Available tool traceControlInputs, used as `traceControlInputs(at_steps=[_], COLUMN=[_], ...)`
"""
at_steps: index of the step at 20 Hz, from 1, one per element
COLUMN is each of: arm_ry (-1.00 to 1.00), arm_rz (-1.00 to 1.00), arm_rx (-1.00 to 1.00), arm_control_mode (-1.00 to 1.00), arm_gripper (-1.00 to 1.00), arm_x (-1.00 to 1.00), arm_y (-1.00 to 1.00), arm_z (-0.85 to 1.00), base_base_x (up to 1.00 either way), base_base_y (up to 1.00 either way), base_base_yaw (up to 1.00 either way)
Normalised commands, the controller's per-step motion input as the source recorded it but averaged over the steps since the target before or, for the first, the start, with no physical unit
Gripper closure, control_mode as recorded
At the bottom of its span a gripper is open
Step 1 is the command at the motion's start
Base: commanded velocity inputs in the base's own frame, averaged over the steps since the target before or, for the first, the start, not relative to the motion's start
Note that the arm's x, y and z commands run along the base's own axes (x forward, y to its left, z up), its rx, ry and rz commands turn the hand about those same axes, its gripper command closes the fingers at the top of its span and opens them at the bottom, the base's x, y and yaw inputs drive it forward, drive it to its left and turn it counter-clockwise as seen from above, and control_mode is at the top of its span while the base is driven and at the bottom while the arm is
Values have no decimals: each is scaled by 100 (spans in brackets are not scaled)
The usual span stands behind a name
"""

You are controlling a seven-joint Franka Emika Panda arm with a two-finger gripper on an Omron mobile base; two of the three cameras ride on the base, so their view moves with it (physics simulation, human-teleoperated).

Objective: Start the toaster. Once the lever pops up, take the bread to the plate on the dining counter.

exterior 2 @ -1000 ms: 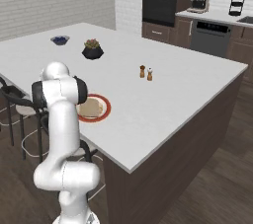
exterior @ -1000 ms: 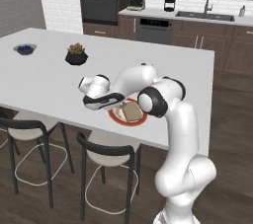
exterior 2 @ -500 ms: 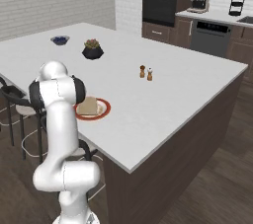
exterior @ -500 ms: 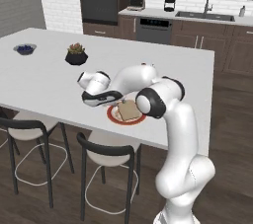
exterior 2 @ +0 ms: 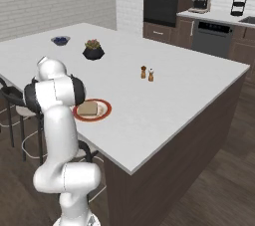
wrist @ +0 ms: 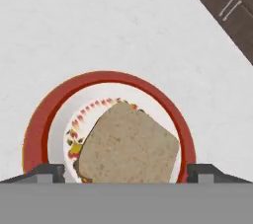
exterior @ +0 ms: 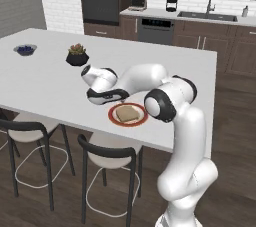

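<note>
Pincer (wrist: 126, 171) released, jaws spread wide: in the hand view its two dark tips sit at the plate's left and right rim, with the bread between them and touching neither. Nothing held. In the left base view the pincer (exterior: 106, 97) hovers low over the surface, just left of the plate, the arm folded back over it.

Bread (wrist: 129, 143): one slice, tan-brown, roughly square, lying flat on the plate's pale centre, one corner reaching toward the patterned inner ring. Same slice from the left base view (exterior: 128, 114) and the right base view (exterior 2: 88, 108), fully inside the rim.

Plate (wrist: 37, 124): one, round, red-orange rim. It rests on the dining counter (exterior: 45, 78) close to the near edge on the stool side, seen also in the left base view (exterior: 114, 118) and the right base view (exterior 2: 105, 106).

Count, left to right in the left base view: one small dark bowl (exterior: 24, 49) at the far left; one dark pot with a plant (exterior: 77, 56); one plate with one slice. Two bar stools (exterior: 107, 158) under the near edge. In the right base view, two small shakers (exterior 2: 147, 73) stand together well beyond the plate.

Edges and room: bare white surface all round the plate, widest toward the far side and to the right. In the hand view a corner of the surface edge cuts the upper right, dark wood cabinets (wrist: 230, 8) beyond it. Near edge lies just past the plate.
</note>
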Motion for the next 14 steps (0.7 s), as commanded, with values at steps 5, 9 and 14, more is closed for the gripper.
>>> traceControlInputs(at_steps=[5,9,14], arm_ry=[-36,-43,-46], arm_rz=[0,0,0], arm_rx=[24,41,47], arm_control_mode=[-100,-100,-100], arm_gripper=[-100,-100,-100], arm_x=[0,-25,-57], arm_y=[11,-15,-45], arm_z=[35,88,88], base_base_x=[0,0,0], base_base_y=[0,0,0], base_base_yaw=[0,0,0])
